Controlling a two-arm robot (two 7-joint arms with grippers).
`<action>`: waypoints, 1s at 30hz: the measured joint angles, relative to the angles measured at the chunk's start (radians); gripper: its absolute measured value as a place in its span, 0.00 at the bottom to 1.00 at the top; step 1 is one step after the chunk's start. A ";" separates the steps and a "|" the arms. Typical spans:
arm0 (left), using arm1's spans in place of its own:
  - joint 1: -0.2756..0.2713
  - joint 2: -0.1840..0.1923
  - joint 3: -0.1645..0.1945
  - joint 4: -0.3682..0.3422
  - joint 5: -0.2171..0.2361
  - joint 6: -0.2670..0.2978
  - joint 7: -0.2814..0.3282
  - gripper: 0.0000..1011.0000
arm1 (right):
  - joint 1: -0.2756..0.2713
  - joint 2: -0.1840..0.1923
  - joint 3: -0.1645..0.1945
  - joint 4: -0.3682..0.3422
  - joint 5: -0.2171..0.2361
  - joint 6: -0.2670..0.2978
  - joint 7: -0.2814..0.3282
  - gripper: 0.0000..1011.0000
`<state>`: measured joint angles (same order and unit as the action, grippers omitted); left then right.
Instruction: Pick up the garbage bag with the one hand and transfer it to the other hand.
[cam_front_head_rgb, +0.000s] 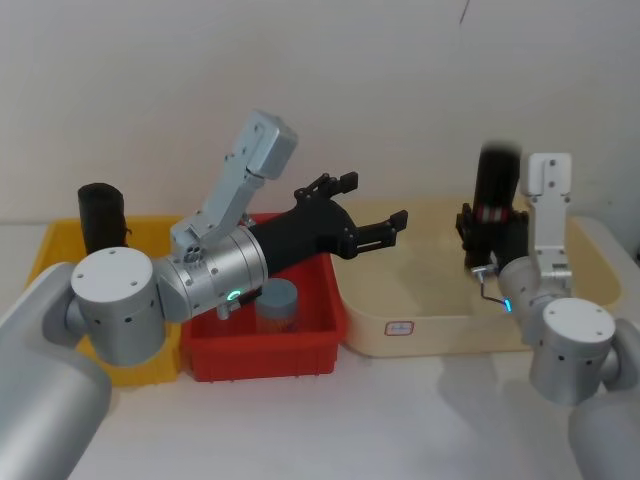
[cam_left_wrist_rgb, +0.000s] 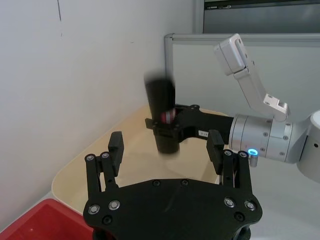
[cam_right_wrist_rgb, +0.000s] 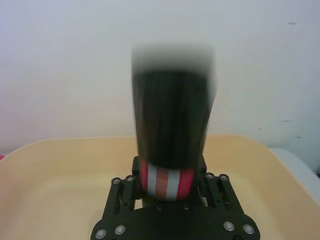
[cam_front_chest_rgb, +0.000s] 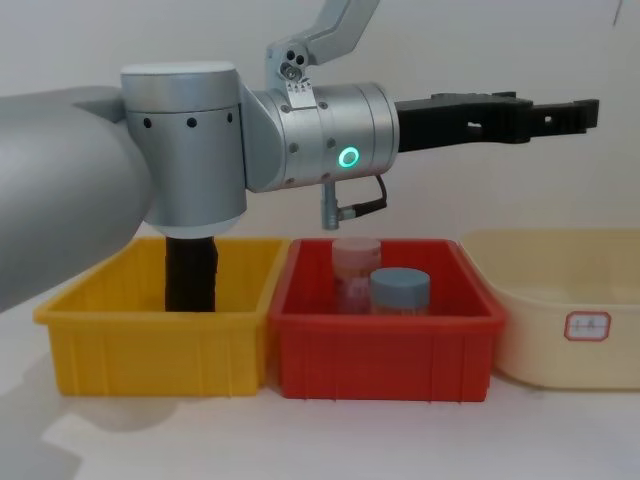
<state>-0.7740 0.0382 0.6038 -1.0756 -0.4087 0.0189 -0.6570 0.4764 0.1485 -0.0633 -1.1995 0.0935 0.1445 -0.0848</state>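
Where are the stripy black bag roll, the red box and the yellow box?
garbage bag (cam_front_head_rgb: 497, 183), head view, on its black upper body.
red box (cam_front_chest_rgb: 385, 350), chest view, on its front wall.
yellow box (cam_front_chest_rgb: 150, 355), chest view, on its front wall.

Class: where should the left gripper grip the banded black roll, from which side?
Probably the bare upper half of the garbage bag, coming level from the robot's left: it stands upright, the right gripper is opening around its banded middle, and the open left gripper faces it.

No readable text, small red-edged label (cam_front_chest_rgb: 587, 324) on cream tub (cam_front_chest_rgb: 530, 290) illegible
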 joint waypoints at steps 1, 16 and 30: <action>0.000 0.000 0.000 0.000 0.000 0.000 0.000 0.99 | 0.001 0.002 0.002 0.000 -0.001 0.000 0.000 0.60; 0.020 0.015 -0.004 -0.037 0.007 -0.002 0.038 0.99 | -0.042 0.025 0.020 -0.102 0.002 0.017 0.050 0.99; 0.108 0.069 -0.038 -0.184 0.061 -0.010 0.184 0.99 | -0.119 0.004 -0.024 -0.278 0.024 0.047 0.130 0.99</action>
<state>-0.6665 0.1070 0.5660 -1.2595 -0.3481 0.0089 -0.4732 0.3577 0.1529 -0.0868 -1.4780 0.1178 0.1911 0.0449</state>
